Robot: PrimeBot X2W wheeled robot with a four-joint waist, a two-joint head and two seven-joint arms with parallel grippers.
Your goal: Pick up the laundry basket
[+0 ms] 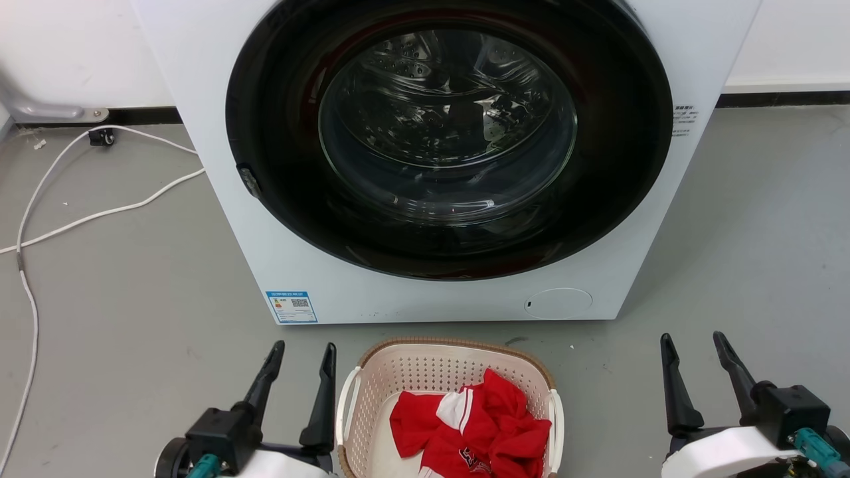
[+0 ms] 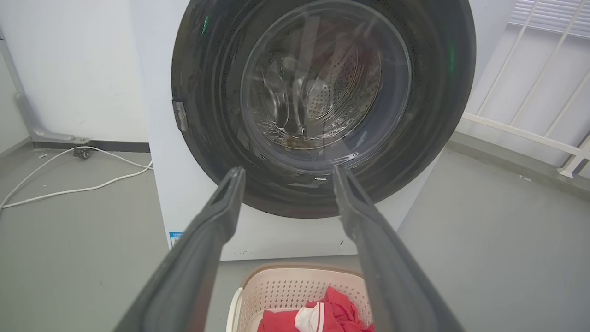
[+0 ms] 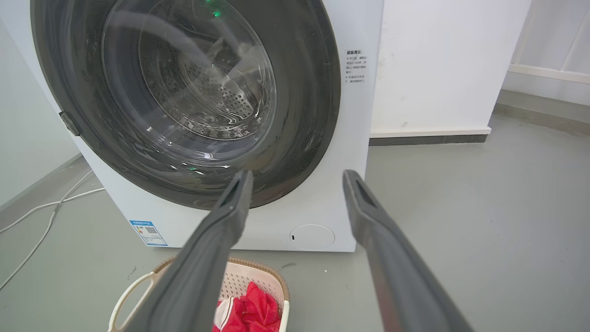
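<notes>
A white cable lies in loops on the grey floor at far left, well apart from both arms.

The left gripper sits at the lower left of the head view. Its fingers are spread apart and hold nothing. The inner finger stands just beside the basket's left handle; contact cannot be confirmed.

The laundry basket rests upright on the floor at bottom centre, between the two grippers and nearer the left one. A crumpled red and white garment lies inside it.

The washing machine stands directly behind the basket, with its round dark door closed. A blue label is fixed at the lower left of the front panel.

The right gripper sits at the lower right, fingers spread apart and empty, well apart from the basket's right handle
</notes>
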